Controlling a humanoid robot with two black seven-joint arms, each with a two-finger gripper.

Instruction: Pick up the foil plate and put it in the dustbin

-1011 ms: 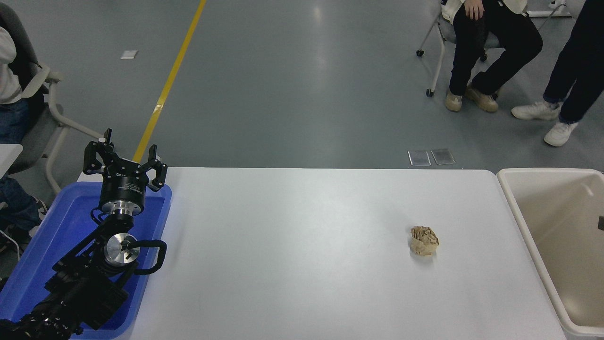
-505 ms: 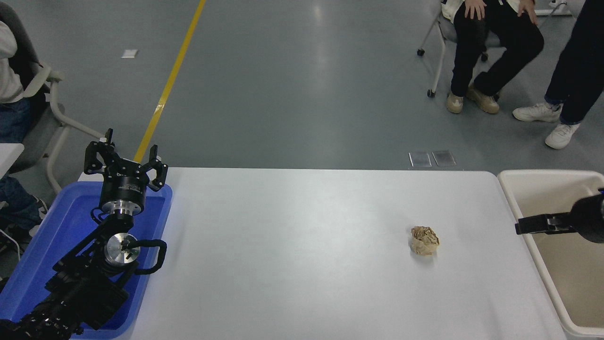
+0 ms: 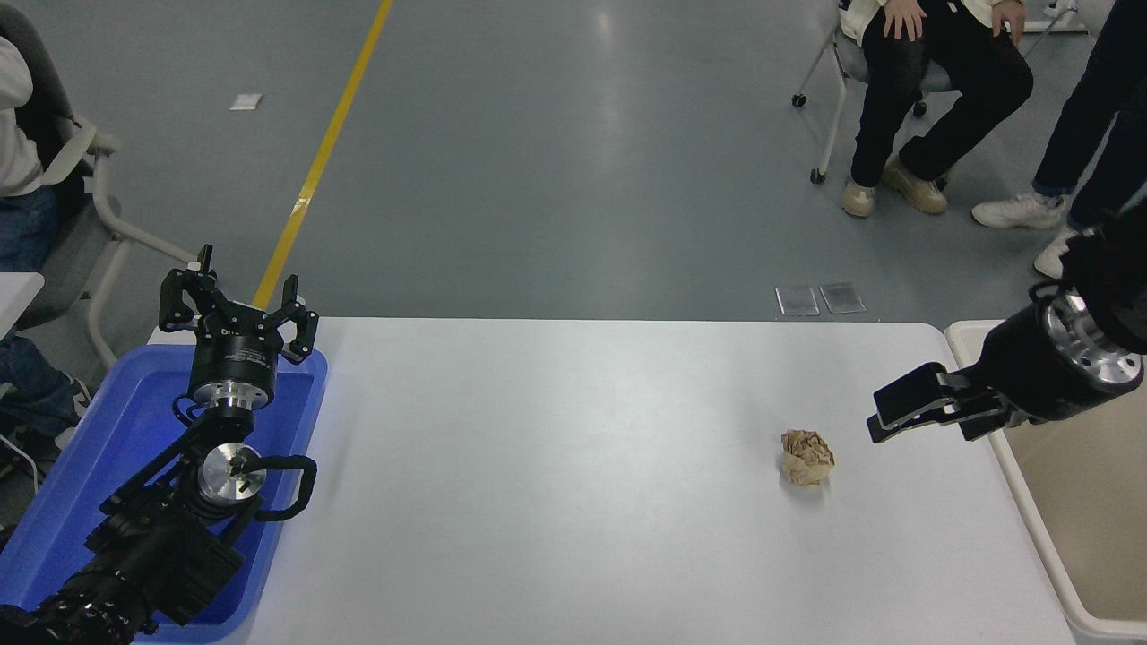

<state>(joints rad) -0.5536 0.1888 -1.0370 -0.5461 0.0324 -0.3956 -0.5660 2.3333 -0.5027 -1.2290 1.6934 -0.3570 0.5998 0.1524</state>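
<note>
The right gripper is seen above the bench, jaws apparently closed and empty, near a crumpled paper ball; beside it stands the dustbin. The foil plate is not seen.

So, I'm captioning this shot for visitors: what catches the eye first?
The right pincer reaching in from the right edge, hanging above the white table near a small crumpled paper ball. Then the blue tray at lower left, with the left pincer parked over it.
</note>
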